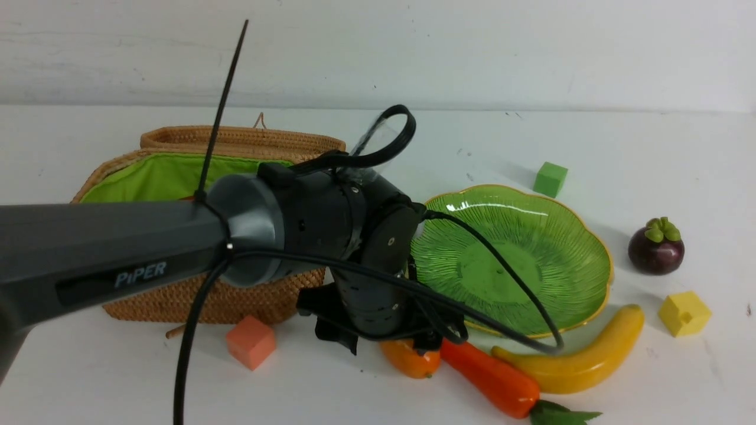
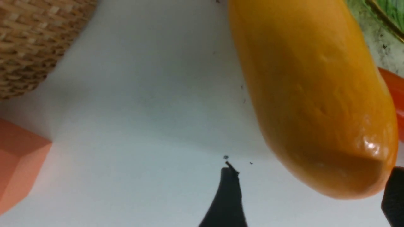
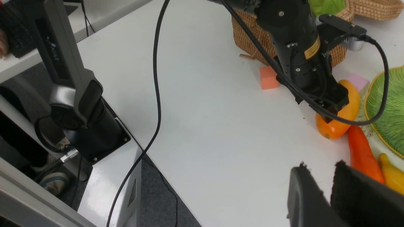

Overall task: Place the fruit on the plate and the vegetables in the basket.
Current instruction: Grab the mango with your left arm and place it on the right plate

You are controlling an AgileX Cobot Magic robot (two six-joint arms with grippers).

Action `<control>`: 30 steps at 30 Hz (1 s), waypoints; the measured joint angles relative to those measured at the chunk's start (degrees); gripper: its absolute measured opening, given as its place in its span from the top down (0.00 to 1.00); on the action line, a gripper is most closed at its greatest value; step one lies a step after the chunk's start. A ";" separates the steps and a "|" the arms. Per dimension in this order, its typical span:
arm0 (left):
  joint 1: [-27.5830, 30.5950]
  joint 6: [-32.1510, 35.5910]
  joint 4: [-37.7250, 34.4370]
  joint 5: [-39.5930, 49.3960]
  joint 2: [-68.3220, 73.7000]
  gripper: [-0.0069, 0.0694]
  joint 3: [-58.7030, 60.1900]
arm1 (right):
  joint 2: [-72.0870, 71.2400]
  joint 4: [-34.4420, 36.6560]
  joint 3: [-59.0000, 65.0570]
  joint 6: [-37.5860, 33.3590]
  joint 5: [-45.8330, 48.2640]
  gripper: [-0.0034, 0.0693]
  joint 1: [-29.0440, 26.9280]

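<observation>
While my right gripper [image 3: 329, 176] hangs near my edge of the table [image 3: 221, 126], its two fingers close together with only a thin gap and nothing in it, my left gripper [image 2: 311, 186] is down low over the mango [image 2: 309, 94]. Its fingers are spread wide, one on each side of the mango, and they are not squeezing it. One finger is just beside the skin and the other is apart from it. The mango lies on the table near the front, just beside the carrot [image 1: 490, 378], with the banana [image 1: 582, 357] next along.

I think the mango is a light, hard toy. It is smooth and shiny, so it may be slippery. It is also round, so it could roll or pop out. My fingers look close to its rounded end. I would rather take it across its fat middle and squeeze gently.

A little farther back sits the plate [image 1: 585, 260], close to the mango, and I see nothing on it. The basket [image 1: 177, 301] stands to its left, open. The mangosteen [image 1: 655, 248] sits off past the plate's right side.
</observation>
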 joint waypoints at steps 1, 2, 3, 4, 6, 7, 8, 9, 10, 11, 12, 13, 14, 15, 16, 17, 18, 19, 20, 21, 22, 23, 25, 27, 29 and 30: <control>0.00 0.00 0.00 0.00 0.00 0.13 0.00 | 0.00 0.00 0.00 0.00 0.00 0.75 0.00; 0.00 0.04 0.00 -0.06 0.00 0.13 0.00 | 0.00 0.00 0.00 0.00 0.00 0.75 0.00; 0.00 0.04 0.00 -0.11 0.00 0.13 0.00 | 0.00 0.00 0.00 0.00 0.00 0.75 0.00; 0.00 0.04 0.00 -0.34 0.00 0.13 0.00 | 0.00 0.00 0.00 0.00 0.00 0.75 0.00; 0.00 0.04 0.00 -0.72 0.00 0.13 0.00 | 0.00 0.00 0.00 0.00 0.26 0.75 0.00; 0.00 0.04 0.00 -1.08 0.00 0.13 0.00 | 0.00 0.00 0.00 0.00 0.38 0.75 0.00; 0.00 0.04 0.18 -1.47 0.00 0.13 0.00 | 0.00 0.00 0.00 0.00 0.43 0.75 0.00; 0.00 0.04 0.26 -1.66 0.00 0.13 0.00 | 0.00 0.00 0.00 0.00 0.52 0.75 0.00; 0.00 0.04 0.40 -2.12 0.00 0.13 0.00 | 0.00 0.00 0.00 0.00 0.61 0.75 0.00; 0.00 0.04 0.40 -2.18 0.00 0.13 0.00 | 0.00 0.00 0.00 0.00 0.61 0.75 0.00; 0.00 0.04 0.40 -2.75 0.00 0.13 0.00 | 0.00 0.00 0.00 0.00 0.61 0.75 0.00; 0.00 0.04 0.48 -3.25 0.00 0.13 0.00 | 0.00 0.00 0.00 0.00 0.61 0.75 0.00; 0.00 0.04 0.81 -4.02 0.00 0.13 0.00 | 0.00 0.00 0.00 0.00 0.61 0.75 0.00; 0.00 0.04 0.89 -4.12 0.00 0.13 0.00 | 0.00 0.00 0.00 0.00 0.61 0.75 0.00; 0.00 -0.09 1.26 -4.76 0.00 0.13 0.00 | 0.00 0.00 0.00 0.00 0.61 0.75 0.00; 0.00 -0.26 1.56 -5.09 0.00 0.13 0.00 | 0.00 0.00 0.00 0.00 0.66 0.75 0.00; 0.00 -0.46 2.01 -5.51 0.00 0.13 0.00 | 0.00 0.00 0.00 0.00 0.67 0.75 0.00; 0.00 -0.64 2.58 -5.91 0.00 0.13 0.00 | 0.00 -0.06 0.00 0.00 0.92 0.75 0.00; 0.00 -0.82 3.35 -6.38 0.11 0.13 0.00 | 0.00 -0.06 0.00 0.00 1.33 0.75 0.00; 0.00 -1.05 4.04 -6.69 0.24 0.13 0.00 | 0.00 -0.13 0.00 0.00 1.70 0.75 0.00; 0.00 -1.11 4.39 -6.87 0.40 0.13 0.00 | 0.00 -0.17 0.00 0.00 2.00 0.75 0.00; 0.00 -1.24 4.81 -7.09 0.62 0.13 0.00 | 0.00 -0.17 0.00 0.00 2.14 0.75 0.00; 0.00 -1.39 6.45 -8.88 1.79 0.13 -0.06 | 0.00 -0.17 0.00 -0.11 2.66 0.75 0.00; 0.00 -2.05 7.77 -10.22 2.80 0.13 -0.06 | 0.00 -0.19 0.00 -0.17 2.81 0.75 0.00; 0.00 -3.42 9.10 -10.89 3.78 0.13 -0.10 | 0.00 -0.19 0.00 -0.52 2.80 0.74 0.00; 0.00 -4.09 9.65 -10.89 4.14 0.13 -0.10 | 0.00 -0.19 0.00 -0.72 2.80 0.74 0.00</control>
